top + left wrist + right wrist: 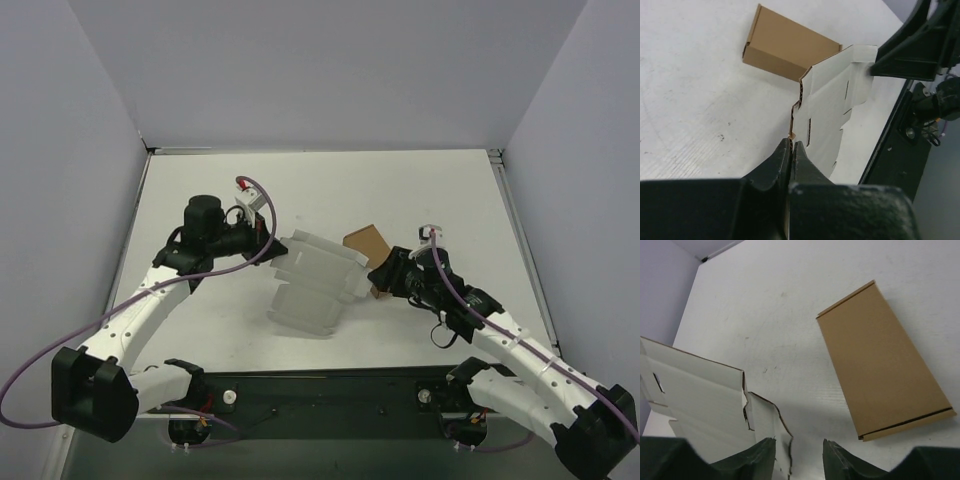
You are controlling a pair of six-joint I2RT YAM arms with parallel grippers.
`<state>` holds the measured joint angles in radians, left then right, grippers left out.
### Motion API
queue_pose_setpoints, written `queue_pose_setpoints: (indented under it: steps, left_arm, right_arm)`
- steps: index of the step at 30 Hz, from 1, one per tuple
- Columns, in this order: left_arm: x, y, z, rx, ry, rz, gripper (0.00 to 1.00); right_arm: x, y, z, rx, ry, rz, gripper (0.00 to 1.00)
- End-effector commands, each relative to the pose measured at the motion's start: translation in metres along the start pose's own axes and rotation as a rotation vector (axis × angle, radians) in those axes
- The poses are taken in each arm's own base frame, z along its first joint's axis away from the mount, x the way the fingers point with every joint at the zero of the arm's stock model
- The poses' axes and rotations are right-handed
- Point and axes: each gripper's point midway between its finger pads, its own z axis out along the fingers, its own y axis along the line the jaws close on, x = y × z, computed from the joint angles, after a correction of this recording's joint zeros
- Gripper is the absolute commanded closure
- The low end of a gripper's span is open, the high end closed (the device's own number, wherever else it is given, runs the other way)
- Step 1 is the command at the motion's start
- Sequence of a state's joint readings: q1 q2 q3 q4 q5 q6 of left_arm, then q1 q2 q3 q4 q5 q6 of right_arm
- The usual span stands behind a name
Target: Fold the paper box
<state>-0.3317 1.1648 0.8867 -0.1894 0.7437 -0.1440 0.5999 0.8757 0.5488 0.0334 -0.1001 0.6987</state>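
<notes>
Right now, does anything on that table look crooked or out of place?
The paper box isn't lying flat: the left fingers pinch one edge, so it hangs tilted and creased. The right fingers stand open at its other side, gripping nothing. The brown box lies flat behind it and looks intact.

I see a white table (420, 190), matte and faintly speckled. A closed brown cardboard box (880, 360) lies flat on it, just ahead and to the left of my right gripper (799, 457). The paper box (315, 285) stretches from my left gripper (791, 145) toward the right one. I cannot tell how much of it rests on the table.
</notes>
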Motion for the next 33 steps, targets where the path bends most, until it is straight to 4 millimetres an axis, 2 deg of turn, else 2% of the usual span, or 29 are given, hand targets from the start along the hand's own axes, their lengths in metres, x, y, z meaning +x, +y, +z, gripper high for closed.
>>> queue_pose_setpoints:
  steps: [1,2,5,6,7,8,9,10,11,12,13,14,15,16,17,19,23,25,33]
  left_arm:
    - [-0.004,0.042,-0.008,-0.271,-0.004,0.015,1.0]
    - [0.0,0.047,-0.01,-0.31,0.013,0.007,1.0]
    - [0.006,0.06,-0.015,-0.473,0.038,0.04,1.0]
    - [0.01,0.051,-0.009,-0.474,0.053,0.068,1.0]
    - [0.011,0.053,-0.01,-0.509,0.057,0.086,1.0]
    - [0.01,0.047,-0.009,-0.496,0.059,0.115,1.0]
    - [0.012,0.04,-0.005,-0.473,0.063,0.132,1.0]
    - [0.015,0.024,0.003,-0.391,0.072,0.144,1.0]
    - [0.013,0.016,0.005,-0.349,0.061,0.157,1.0]
    - [0.012,0.008,0.008,-0.297,0.061,0.164,1.0]
    - [0.013,0.0,0.01,-0.247,0.063,0.174,1.0]
    - [0.014,-0.018,0.013,-0.144,0.069,0.187,1.0]
    - [0.014,-0.027,0.014,-0.093,0.067,0.196,1.0]
    - [0.014,-0.033,0.014,-0.055,0.069,0.204,1.0]
    - [0.018,-0.044,0.014,0.012,0.08,0.206,1.0]
    - [0.018,-0.052,0.013,0.055,0.081,0.211,1.0]
    - [0.018,-0.064,0.011,0.117,0.076,0.216,1.0]
    - [0.019,-0.066,0.009,0.128,0.076,0.216,1.0]
    - [0.021,-0.086,0.006,0.248,0.075,0.223,1.0]
  right_arm:
    - [-0.027,0.0,-0.025,0.056,-0.07,0.01,0.49]
    - [-0.024,-0.004,-0.031,0.091,-0.055,0.058,0.4]
    - [-0.037,-0.003,-0.047,0.117,-0.121,0.212,0.31]
    - [-0.039,0.006,-0.052,0.076,-0.126,0.265,0.3]
    - [-0.036,0.012,-0.051,0.043,-0.114,0.298,0.3]
    - [-0.043,0.031,-0.051,-0.042,-0.121,0.33,0.3]
    - [-0.039,0.045,-0.049,-0.106,-0.078,0.317,0.3]
    - [-0.048,0.064,-0.051,-0.174,-0.087,0.281,0.3]
    - [-0.049,0.073,-0.051,-0.2,-0.076,0.212,0.29]
    - [-0.041,0.075,-0.044,-0.204,-0.032,0.069,0.29]
    - [-0.037,0.077,-0.045,-0.202,0.002,-0.028,0.28]
    - [-0.047,0.086,-0.05,-0.217,-0.003,-0.105,0.27]
    - [-0.046,0.082,-0.045,-0.202,0.021,-0.233,0.27]
    - [-0.039,0.079,-0.047,-0.198,0.072,-0.285,0.26]
    - [-0.044,0.085,-0.051,-0.217,0.073,-0.332,0.26]
    - [-0.033,0.084,-0.05,-0.257,0.137,-0.446,0.26]
    - [-0.023,0.09,-0.046,-0.335,0.202,-0.556,0.27]
    - [-0.016,0.086,-0.04,-0.346,0.235,-0.589,0.28]
    - [0.003,0.084,-0.032,-0.414,0.322,-0.63,0.28]
